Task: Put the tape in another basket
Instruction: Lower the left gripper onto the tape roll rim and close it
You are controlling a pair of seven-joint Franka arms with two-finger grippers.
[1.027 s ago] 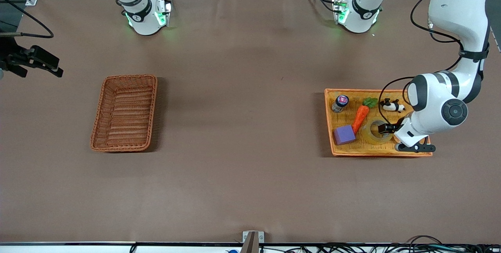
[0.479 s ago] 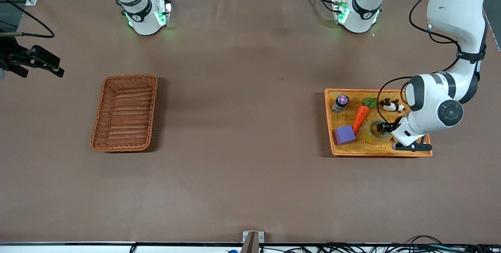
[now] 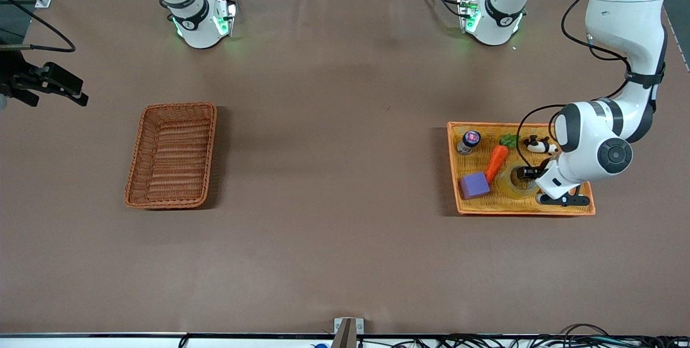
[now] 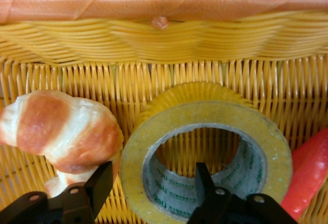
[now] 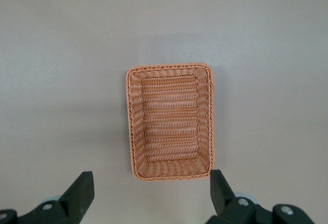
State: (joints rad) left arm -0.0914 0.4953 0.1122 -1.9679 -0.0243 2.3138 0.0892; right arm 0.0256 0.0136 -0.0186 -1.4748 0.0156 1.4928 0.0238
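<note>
The tape [image 3: 509,186] lies flat in the orange-yellow tray [image 3: 453,175], a yellowish ring with a grey core, also in the left wrist view [image 4: 205,112]. My left gripper [image 3: 525,174] is down at the tape and open. In the left wrist view the left gripper [image 4: 152,172] straddles the ring's wall, one finger inside the core and one outside by a croissant [image 4: 61,126]. The reddish-brown basket [image 3: 172,154] sits empty toward the right arm's end. My right gripper [image 3: 73,92] waits open, up in the air, with the basket [image 5: 171,121] seen below the right gripper [image 5: 151,188].
The tray also holds a carrot [image 3: 497,160] touching the tape, a purple cube [image 3: 474,185], a small jar [image 3: 469,141] and a panda toy [image 3: 539,146]. The tray's raised rim [image 4: 154,6] is close to the tape.
My left gripper has lowered and shifted slightly toward the right arm's end, onto the tape's ring. The tape and the right arm have not moved.
</note>
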